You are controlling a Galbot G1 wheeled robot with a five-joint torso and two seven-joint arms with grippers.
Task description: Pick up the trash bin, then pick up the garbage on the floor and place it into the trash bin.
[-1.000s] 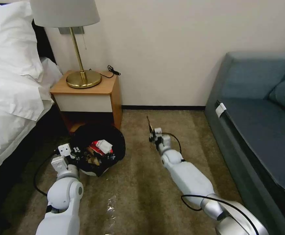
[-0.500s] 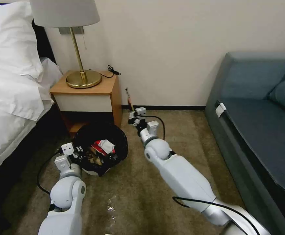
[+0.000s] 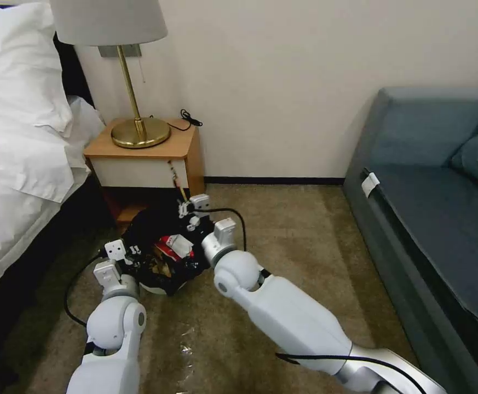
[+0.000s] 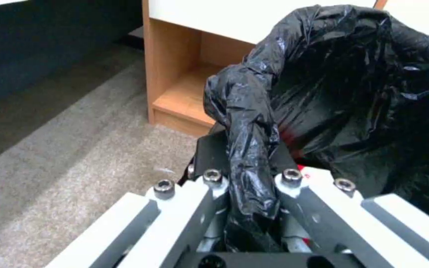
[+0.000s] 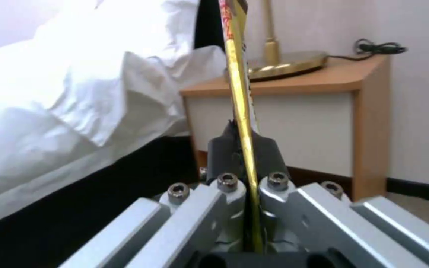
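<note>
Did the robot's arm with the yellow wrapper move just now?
Yes. The right gripper, shut on the wrapper, swung from open carpet toward the robot's left, ending over the trash bin in front of the nightstand.

A brass lamp [image 3: 132, 82] stands on the wooden nightstand [image 3: 148, 161] between bed [image 3: 19, 142] and sofa [image 3: 436, 202].

You can read no text: the red print on the yellow wrapper [image 5: 238, 74] is too blurred.
</note>
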